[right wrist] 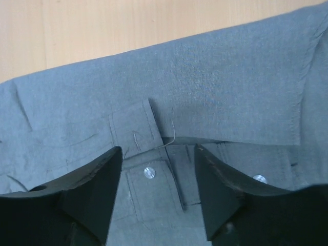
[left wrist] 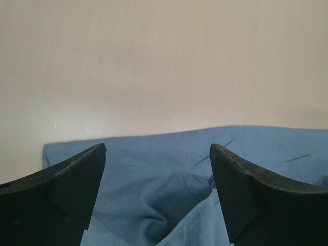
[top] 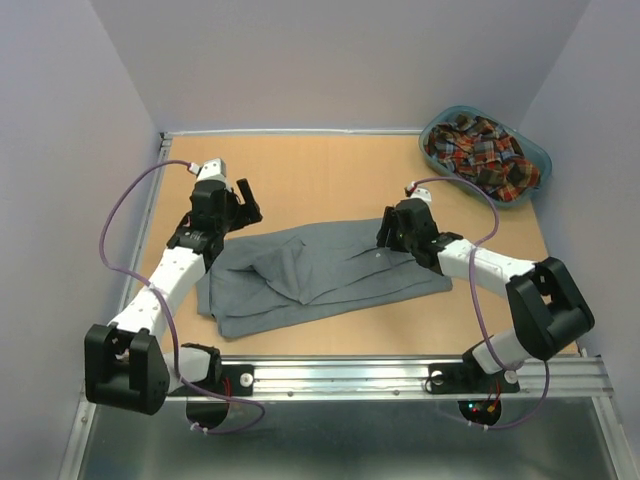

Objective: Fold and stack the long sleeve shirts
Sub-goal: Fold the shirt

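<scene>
Grey shirt point(top: 320, 275) lies spread on the table point(top: 320, 175), roughly centred between the two arms. Its long axis runs left to right, with the left end a bit nearer the arm bases and the right end angled away. It is partly folded, with a loose fold bunched left of the middle.

Left gripper point(top: 248, 205) is at the shirt's far-left corner, right at the cloth edge. Its jaws are spread wide with nothing between them; the left wrist view shows the left gripper point(left wrist: 158, 154) with rumpled cloth below and bare table ahead.

Right gripper point(top: 388, 233) is over the shirt's right end, well inside the edge. In the right wrist view the right gripper point(right wrist: 159, 154) has its jaws apart, straddling the front strip beside a button point(right wrist: 148, 172). No cloth is pinched between them (I can't tell whether the tips touch the fabric).

Plaid shirt point(top: 485, 150) is bunched up in the basket point(top: 540, 172) at the far right corner, well apart from both grippers and not folded yet.

Key relation: each arm has its own end of the long axis, left arm on the left end and right arm on the right. Judging from this, the right gripper is the closer one to a grab because the cloth is straight below it. The left sits at the rim and would need to come down and in over the corner. The basket is on the right arm's side.
</scene>
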Available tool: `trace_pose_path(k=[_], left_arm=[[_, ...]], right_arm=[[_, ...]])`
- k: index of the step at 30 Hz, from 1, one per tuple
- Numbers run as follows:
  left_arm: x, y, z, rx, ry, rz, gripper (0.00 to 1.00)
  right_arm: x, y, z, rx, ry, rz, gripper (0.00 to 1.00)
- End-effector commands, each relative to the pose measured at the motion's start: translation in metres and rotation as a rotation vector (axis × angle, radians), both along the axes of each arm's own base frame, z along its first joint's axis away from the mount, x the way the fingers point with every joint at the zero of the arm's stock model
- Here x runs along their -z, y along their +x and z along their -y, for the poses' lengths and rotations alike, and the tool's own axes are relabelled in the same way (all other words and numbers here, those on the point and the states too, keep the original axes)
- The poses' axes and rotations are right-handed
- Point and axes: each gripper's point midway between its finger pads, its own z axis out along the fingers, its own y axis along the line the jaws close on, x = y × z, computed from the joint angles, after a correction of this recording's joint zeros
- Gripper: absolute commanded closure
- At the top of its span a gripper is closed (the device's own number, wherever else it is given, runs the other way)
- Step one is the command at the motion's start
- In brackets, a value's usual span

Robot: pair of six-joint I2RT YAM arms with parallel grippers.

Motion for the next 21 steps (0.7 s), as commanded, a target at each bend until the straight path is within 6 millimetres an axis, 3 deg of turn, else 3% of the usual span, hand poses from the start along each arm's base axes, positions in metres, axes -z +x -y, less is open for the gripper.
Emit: trace_pose_path(k=[1,2,9,11,21], left_arm=[[0.026,0.001,-0.004,-0.029,-0.021,-0.047,0.07],[0.04,0.002,-0.008,-0.036,-0.017,-0.084,0.07],[0.076,0.003,-0.013,-0.051,-0.032,-0.201,0.07],[0.084,0.002,-0.013,-0.049,-0.03,-0.222,0.07],[0.107,0.0,-0.016,-0.063,-0.005,-0.3,0.07]], right_arm=[[-0.027,0.03,-0.021,0.051,0.162,0.066,0.39],[-0.019,0.032,-0.023,0.048,0.164,0.051,0.41],[-0.004,0.045,-0.028,0.064,0.169,0.042,0.5],[0.0,0.047,-0.031,0.057,0.173,0.037,0.54],[0.02,0.043,-0.039,0.019,0.178,-0.015,0.55]])
